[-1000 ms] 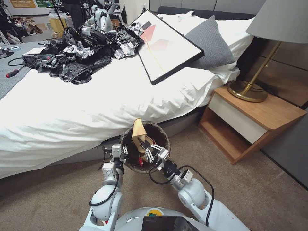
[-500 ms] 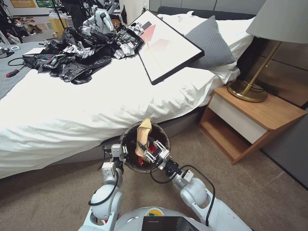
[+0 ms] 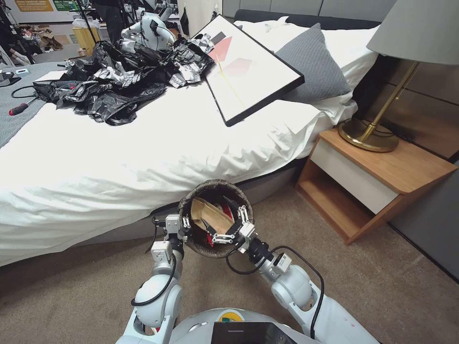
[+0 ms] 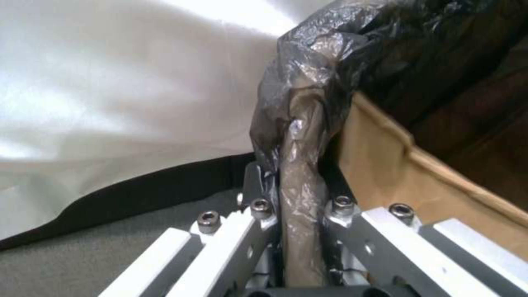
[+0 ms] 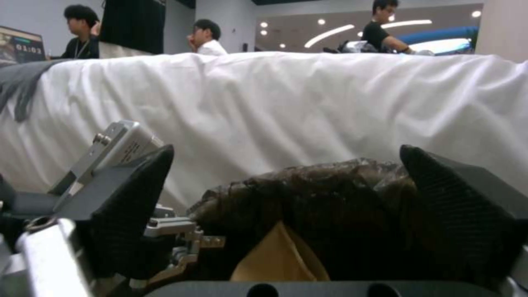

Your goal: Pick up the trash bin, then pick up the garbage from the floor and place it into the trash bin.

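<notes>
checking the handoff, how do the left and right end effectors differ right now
The left end effector is shut on the trash bin rim, holding it off the floor; the right end effector is open, holding nothing. The left sits outside at the rim; the right sits over the bin's mouth above the brown paper bag. Both are at the bin.

The trash bin (image 3: 216,187), round and lined with a dark brown bag folded over its rim, is held off the floor (image 3: 382,286) near the bed's edge. A crumpled brown paper bag (image 3: 210,217) and red wrappers (image 3: 209,238) are seen inside it.
</notes>
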You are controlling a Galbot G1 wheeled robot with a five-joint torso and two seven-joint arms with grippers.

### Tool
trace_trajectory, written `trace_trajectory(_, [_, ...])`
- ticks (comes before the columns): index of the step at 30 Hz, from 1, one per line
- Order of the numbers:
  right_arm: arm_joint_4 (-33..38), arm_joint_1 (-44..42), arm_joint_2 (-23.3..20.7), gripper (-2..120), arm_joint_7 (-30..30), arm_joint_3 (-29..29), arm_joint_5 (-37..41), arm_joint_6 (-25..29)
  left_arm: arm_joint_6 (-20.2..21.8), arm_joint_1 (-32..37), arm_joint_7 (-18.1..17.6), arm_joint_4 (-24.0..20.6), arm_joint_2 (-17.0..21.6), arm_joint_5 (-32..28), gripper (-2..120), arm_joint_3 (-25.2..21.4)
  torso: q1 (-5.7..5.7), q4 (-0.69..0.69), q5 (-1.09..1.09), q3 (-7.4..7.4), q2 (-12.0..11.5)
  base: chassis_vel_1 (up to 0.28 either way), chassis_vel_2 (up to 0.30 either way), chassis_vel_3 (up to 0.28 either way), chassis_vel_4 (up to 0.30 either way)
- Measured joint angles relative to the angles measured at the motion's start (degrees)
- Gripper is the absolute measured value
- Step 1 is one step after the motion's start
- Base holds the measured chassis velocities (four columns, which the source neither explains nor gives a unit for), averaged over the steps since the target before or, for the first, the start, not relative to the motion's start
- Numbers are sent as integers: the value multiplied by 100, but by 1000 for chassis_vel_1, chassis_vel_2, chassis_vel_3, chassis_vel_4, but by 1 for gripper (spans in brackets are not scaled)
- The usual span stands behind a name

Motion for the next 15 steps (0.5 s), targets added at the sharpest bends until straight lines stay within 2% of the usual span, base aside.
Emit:
trace_trajectory(11, [169,-80,-82,100,-53,91,-115,-29,14,-16,-7,-21,17,-30,3,-15,0,0,1,0,0,0,0,0,0])
trace_trajectory(13, [332,-107,-52,100,14,184,-165,-25,14,-18,-7,-21,22,-35,3,-28,0,1,0,0,0,0,0,0,0])
trace_trajectory(15, [789,-222,117,100,150,441,-279,-19,14,-10,-6,-21,24,-41,3,-52,0,1,0,-1,0,0,0,0,0])
